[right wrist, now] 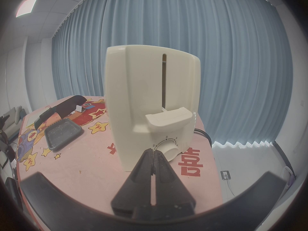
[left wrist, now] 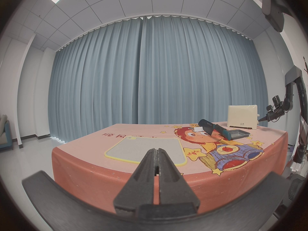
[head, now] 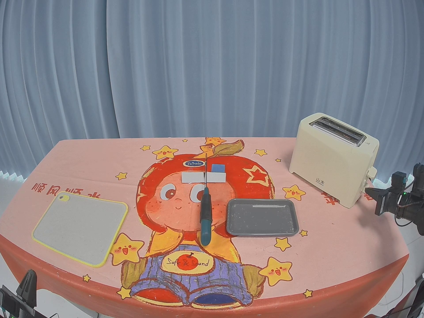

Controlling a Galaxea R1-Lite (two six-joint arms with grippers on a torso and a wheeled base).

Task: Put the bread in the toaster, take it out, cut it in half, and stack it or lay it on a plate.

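Room: blue-grey curtain (head: 212,58) across the whole back wall, panelled white ceiling with one lit panel, pale floor.

Surface: rounded table under a pink cartoon tablecloth (head: 344,244).

Item 1. Right gripper (right wrist: 154,151): fingers pressed together, holding nothing, over the table's right end. Straight ahead stands the cream toaster (right wrist: 150,93), control end facing it. Its lever (right wrist: 168,117) is just above and beyond the tips, its dial (right wrist: 168,148) just behind them.

Item 2. Bread: whether a slice sits in the toaster cannot be told (the lever rests low in its slot, which suggests a loaded toaster).

Item 3. Left gripper (left wrist: 157,149): clenched, empty, outside the near table edge. The yellow-rimmed cutting board (head: 79,226) lies just ahead of it.

Item 4. Grey plate (head: 260,219), bare, well apart from both grippers. The teal-handled knife (head: 206,213) lies just beside it, blade on edge in a small white-and-blue holder (head: 192,177).

Hazards, as judged: closed fingertips meeting the lever off-centre could slip onto the dial and alter the setting. A horizontal push could slide the toaster along the cloth instead of working the lever. The cloth could ruck and disturb the plate.
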